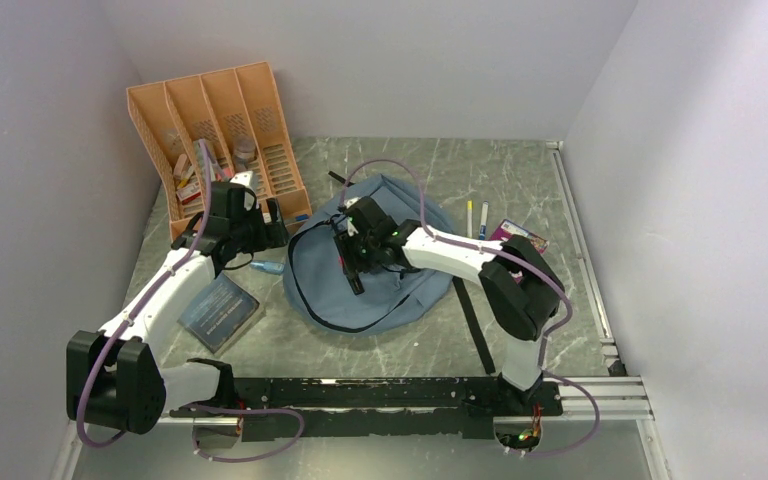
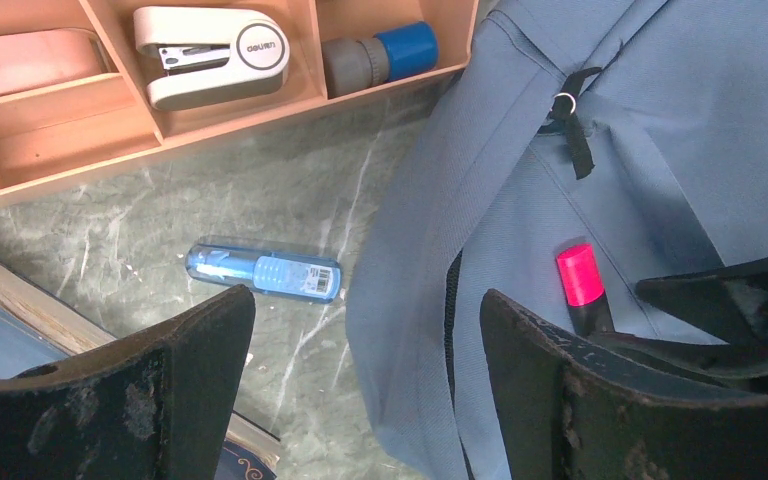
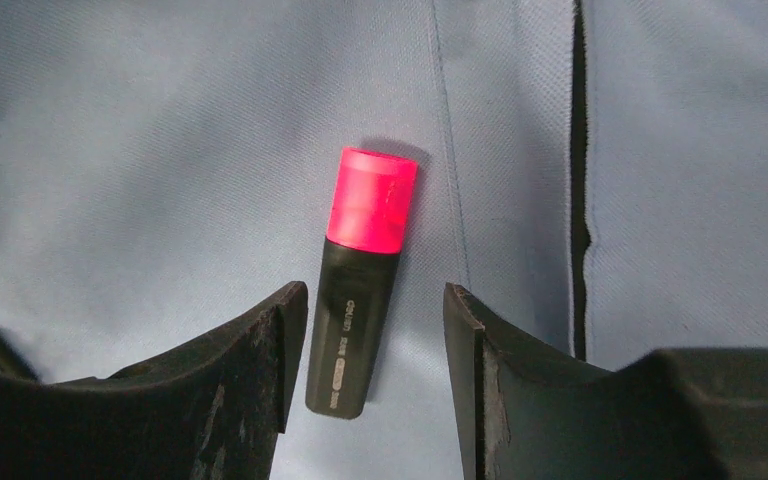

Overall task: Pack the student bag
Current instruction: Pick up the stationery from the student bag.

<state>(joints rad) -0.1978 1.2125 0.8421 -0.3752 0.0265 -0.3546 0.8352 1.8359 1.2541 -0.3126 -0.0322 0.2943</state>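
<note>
Backpack [image 1: 380,270] is lying mid-way across the bench [image 1: 520,180]. Right fingers [image 3: 220,390] are straddling a pink highlighter [image 3: 365,260] on its fabric, parted, not gripping, seemingly dropping it off. Left fingers [image 2: 160,390] are gaping at nine o'clock, probably collecting the blue tube [image 2: 263,270] next.

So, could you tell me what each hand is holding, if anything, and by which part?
Nothing is held. The right hand stands open astride the highlighter, not gripping it, as it lies on the student bag; the left hand is empty.
</note>
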